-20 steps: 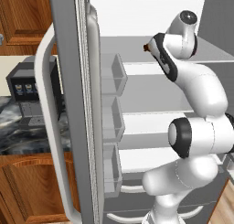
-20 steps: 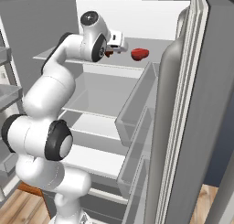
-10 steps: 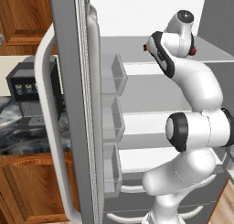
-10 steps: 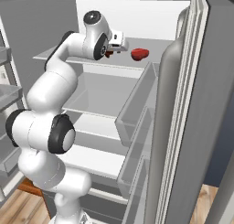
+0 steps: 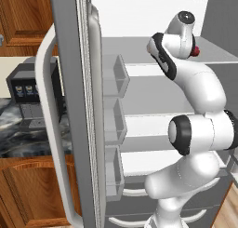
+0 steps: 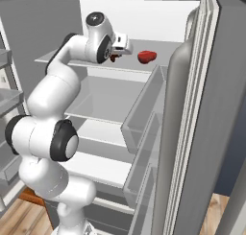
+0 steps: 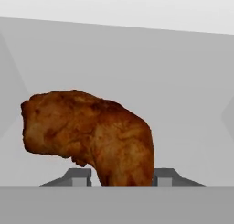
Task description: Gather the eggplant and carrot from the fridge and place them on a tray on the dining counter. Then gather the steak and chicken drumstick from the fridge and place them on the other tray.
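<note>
the fingers (image 7: pixel 121 177) have closed in from wide open a second ago and now grasp the drumstick (image 7: pixel 91 136), which rises between the two tips with its bulbous end leaning off to one side. the arm has barely moved otherwise. that looks like the pick on the top fridge (image 6: pixel 192 133) shelf (image 6: pixel 96 61) made; lifting out is next. the steak (image 6: pixel 146 56) lies just beside on the shelf.

No text, label, brand, number or sign can be read in any of the views.
</note>
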